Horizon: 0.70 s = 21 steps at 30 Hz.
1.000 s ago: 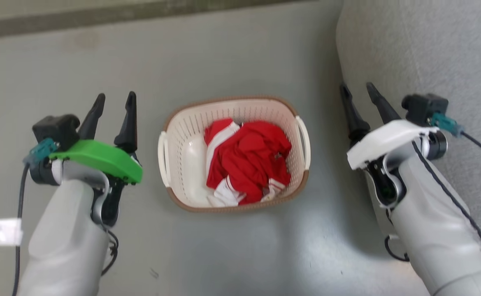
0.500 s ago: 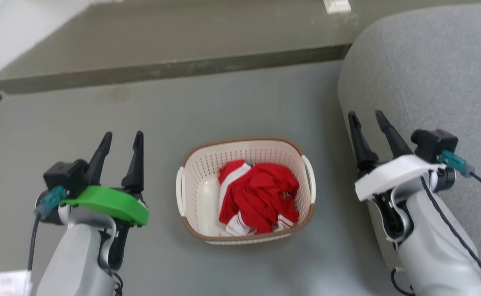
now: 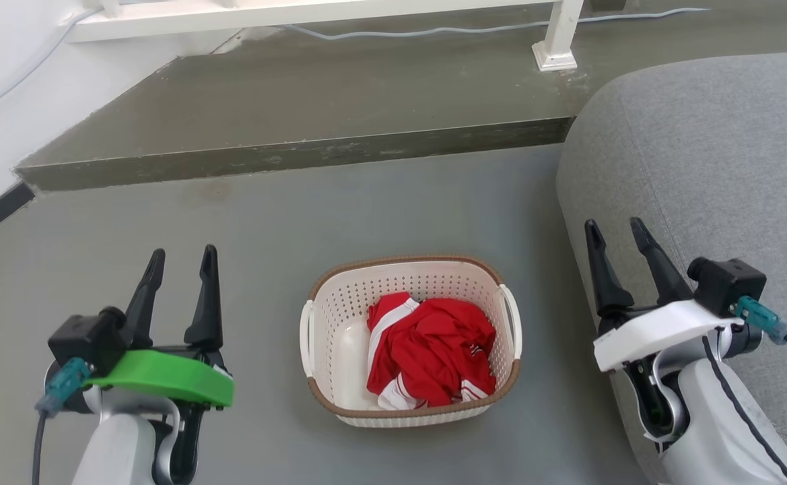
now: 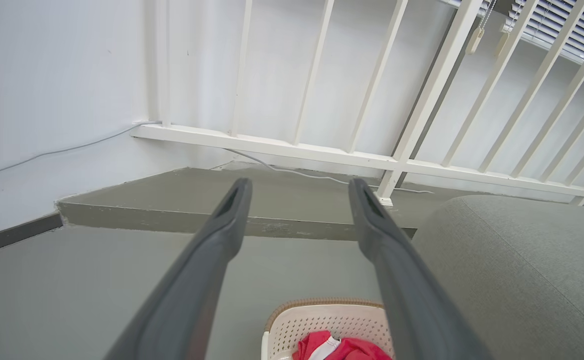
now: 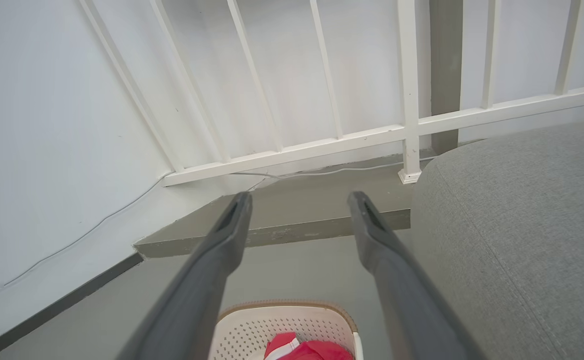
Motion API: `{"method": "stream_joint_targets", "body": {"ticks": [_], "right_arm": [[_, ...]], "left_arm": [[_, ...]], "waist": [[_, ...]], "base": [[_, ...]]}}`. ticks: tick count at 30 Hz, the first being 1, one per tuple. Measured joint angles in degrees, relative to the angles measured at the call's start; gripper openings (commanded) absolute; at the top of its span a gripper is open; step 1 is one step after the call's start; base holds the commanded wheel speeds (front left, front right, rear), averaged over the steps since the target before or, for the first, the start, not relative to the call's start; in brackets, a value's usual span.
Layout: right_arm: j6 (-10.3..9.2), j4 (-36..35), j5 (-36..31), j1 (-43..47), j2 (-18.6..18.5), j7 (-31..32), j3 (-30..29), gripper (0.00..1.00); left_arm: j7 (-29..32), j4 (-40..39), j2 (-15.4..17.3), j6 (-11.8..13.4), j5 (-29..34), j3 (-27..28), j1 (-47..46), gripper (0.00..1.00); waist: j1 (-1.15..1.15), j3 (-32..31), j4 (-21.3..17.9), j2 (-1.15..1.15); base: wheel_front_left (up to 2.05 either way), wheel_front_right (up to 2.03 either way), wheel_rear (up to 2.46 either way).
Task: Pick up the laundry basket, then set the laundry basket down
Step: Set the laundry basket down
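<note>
The head view has tipped up since a second ago. The raised step point(image 3: 299, 114) and the white railing point(image 3: 299, 10) now fill the top of the picture, and the laundry basket point(image 3: 343, 316) sits lower in it. That's the camera moving with the body, not the basket sliding.

Biggest things first: grey floor point(image 3: 265, 222) all round, with the grey sofa point(image 3: 703, 148) bulking in on the right. The basket stands upright on the floor between the two arms, touching neither, with a red garment point(image 3: 433, 343) heaped toward its right half. The left end effector point(image 3: 183, 252) has its fingers spread and grips nothing. The right end effector point(image 3: 613, 223) is likewise released and empty, and hangs just beside the sofa's edge.

This layout fits two stories: a basket waiting to be lifted, or one already set down and let go. These pictures can't settle which.

The main risk, as I judge it, is the sofa: any outward swing of the right arm could drag its forearm or cable across the upholstery. Should the arms close on the basket, the left loop handle point(image 3: 307, 337) and the right one point(image 3: 514, 323) are thin targets. A miss on one side would mean a lopsided hold, and the off-centre garment would help it tip. A fingertip could also snag in the perforated wall.
</note>
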Motion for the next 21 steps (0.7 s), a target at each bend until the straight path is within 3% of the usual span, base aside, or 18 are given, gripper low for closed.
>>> {"method": "stream_joint_targets", "body": {"ticks": [21], "right_arm": [[0.09, -4.76, -2.52, 4.74, 0.29, 0.0, -0.81, 1.0]], "left_arm": [[0.0, -4.3, -0.33, -0.01, 5.43, 0.38, 5.14, 1.0]], "waist": [[0.0, -0.25, 0.13, 0.0]], "base": [[0.0, 0.0, 0.0]]}}
